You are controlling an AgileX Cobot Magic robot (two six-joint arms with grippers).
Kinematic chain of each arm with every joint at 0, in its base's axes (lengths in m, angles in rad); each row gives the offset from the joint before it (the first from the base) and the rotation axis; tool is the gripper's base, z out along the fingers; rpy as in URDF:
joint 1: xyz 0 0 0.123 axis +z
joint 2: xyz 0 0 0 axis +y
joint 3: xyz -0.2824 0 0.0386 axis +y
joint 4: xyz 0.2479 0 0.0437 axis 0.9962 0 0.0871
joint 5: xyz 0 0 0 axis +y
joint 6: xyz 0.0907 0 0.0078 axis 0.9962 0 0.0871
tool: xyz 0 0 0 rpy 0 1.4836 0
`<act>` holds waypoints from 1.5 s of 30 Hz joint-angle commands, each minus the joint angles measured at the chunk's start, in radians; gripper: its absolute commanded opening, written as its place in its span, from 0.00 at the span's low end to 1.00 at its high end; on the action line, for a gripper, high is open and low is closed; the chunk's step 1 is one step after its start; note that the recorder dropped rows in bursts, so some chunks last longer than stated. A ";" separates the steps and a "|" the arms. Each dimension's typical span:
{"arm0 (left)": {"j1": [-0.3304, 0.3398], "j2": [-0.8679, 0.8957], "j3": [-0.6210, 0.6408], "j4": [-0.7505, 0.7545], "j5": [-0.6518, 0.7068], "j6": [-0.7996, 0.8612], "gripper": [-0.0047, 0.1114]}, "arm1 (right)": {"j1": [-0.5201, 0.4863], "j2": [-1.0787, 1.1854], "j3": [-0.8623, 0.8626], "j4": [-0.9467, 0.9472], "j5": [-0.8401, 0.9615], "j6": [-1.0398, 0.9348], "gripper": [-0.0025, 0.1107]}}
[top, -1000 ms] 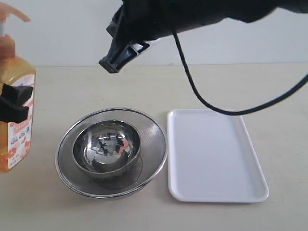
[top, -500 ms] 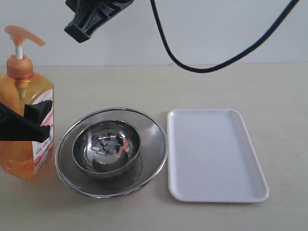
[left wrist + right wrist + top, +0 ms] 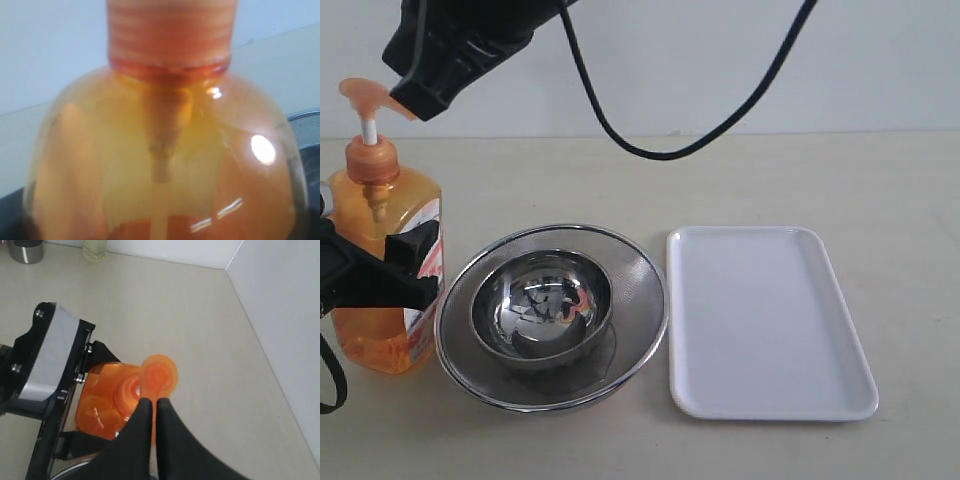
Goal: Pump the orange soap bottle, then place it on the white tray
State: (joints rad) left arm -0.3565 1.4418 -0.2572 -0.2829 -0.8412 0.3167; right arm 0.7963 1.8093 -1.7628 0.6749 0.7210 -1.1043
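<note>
My left tool (image 3: 418, 268) is pinching the soap bottle (image 3: 380, 205) upright — my right tool (image 3: 151, 405), pressed together, is hovering right over the pump (image 3: 159, 374).

You see the tall translucent orange plastic soap bottle (image 3: 390, 205) upright at the left, its pump raised on a white stem. The flat rectangular glossy white tray (image 3: 770, 232) lies on the tabletop (image 3: 880, 180) at the right, well apart from the bottle.

The orange soap bottle (image 3: 380, 200) is translucent, its label (image 3: 420, 325) white-and-red — the white tray (image 3: 770, 320) plain and glossy, the bowls (image 3: 552, 300) silvery.
</note>
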 commanded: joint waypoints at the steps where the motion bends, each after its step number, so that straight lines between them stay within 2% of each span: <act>1: -0.005 -0.003 -0.005 0.017 -0.044 -0.013 0.08 | 0.000 0.060 -0.090 0.054 0.015 -0.016 0.02; 9: -0.005 -0.003 -0.005 0.017 -0.026 0.002 0.08 | 0.001 0.185 -0.222 0.083 0.074 -0.004 0.02; 32: -0.005 -0.003 -0.005 0.017 -0.024 0.029 0.08 | 0.003 0.298 -0.219 -0.017 0.237 0.114 0.02; 45: -0.005 -0.003 -0.005 0.042 -0.025 0.029 0.08 | 0.003 0.298 -0.141 -0.019 0.216 0.112 0.02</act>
State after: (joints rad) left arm -0.3565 1.4418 -0.2572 -0.2760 -0.8394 0.3345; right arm 0.7981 2.0465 -1.9527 0.7870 0.8025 -0.9855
